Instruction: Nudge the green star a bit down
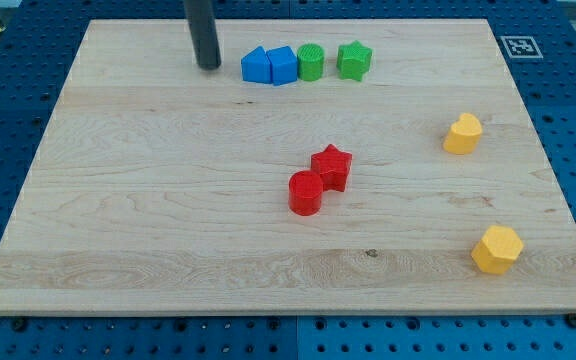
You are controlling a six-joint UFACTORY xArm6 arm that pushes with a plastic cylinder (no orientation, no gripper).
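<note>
Moving near the view's top edge of the pale wooden board [168, 200], my tip [208, 66], the bare end of a straight dark rod with no jaws to spread or press, touching no block. Just to its right, apart from it, a row: blue triangular block [256, 65] touching blue pentagon-like block [282, 66], green cylinder [311, 62] beside those, then green star [354, 60] at the row's right end, farthest from the tip. Mid-board, red star [332, 166] touching red cylinder [306, 193]. At the view's right, yellow rounded block [462, 133] and, lower down, yellow hexagonal block [496, 249], well apart.
</note>
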